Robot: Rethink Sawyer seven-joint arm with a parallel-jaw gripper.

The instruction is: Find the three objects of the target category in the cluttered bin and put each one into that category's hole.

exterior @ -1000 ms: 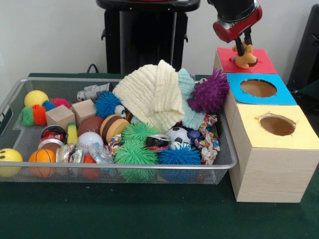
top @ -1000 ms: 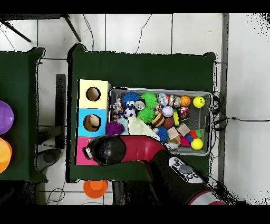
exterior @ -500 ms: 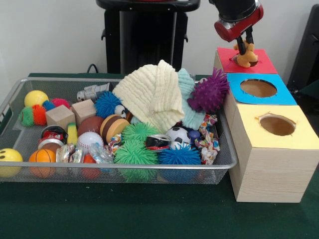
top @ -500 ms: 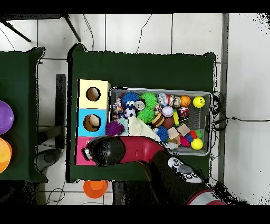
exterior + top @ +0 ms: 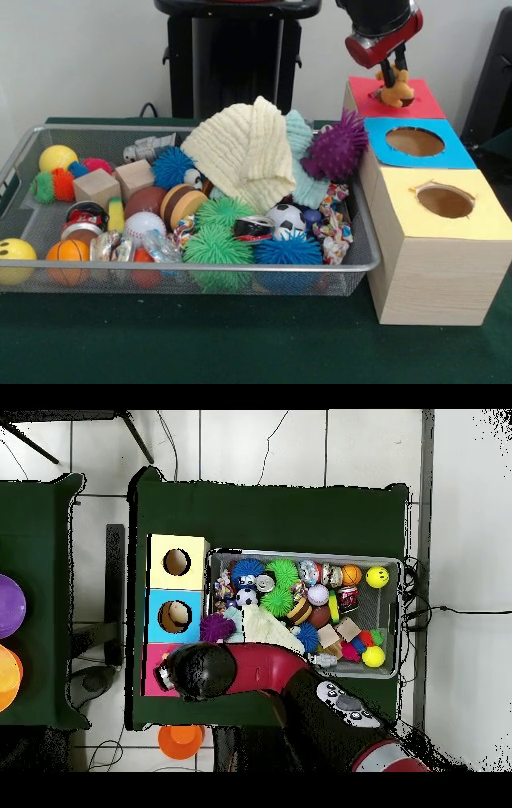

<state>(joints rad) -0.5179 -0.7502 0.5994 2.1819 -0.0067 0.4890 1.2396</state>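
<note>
Three holes: red (image 5: 393, 98), blue (image 5: 414, 142), yellow (image 5: 445, 201), in a row on the wooden box (image 5: 436, 272) right of the bin
Bin (image 5: 200, 276): wire mesh, on the green counter (image 5: 240, 352), heaped with toys
Left end: yellow ball (image 5: 58, 157), wooden blocks (image 5: 96, 187), basketball (image 5: 67, 254)
Middle: cream cloth (image 5: 244, 152) on top, green spiky balls (image 5: 216, 244) in front
Right end: purple spiky ball (image 5: 336, 148), against the box
Toy (image 5: 395, 90): orange-yellow plush, at the red hole
Tool (image 5: 391, 70): above the red hole, black fingers (image 5: 387, 72) clamped on the toy
Overhead: arm (image 5: 270, 669) covers the red hole
</note>
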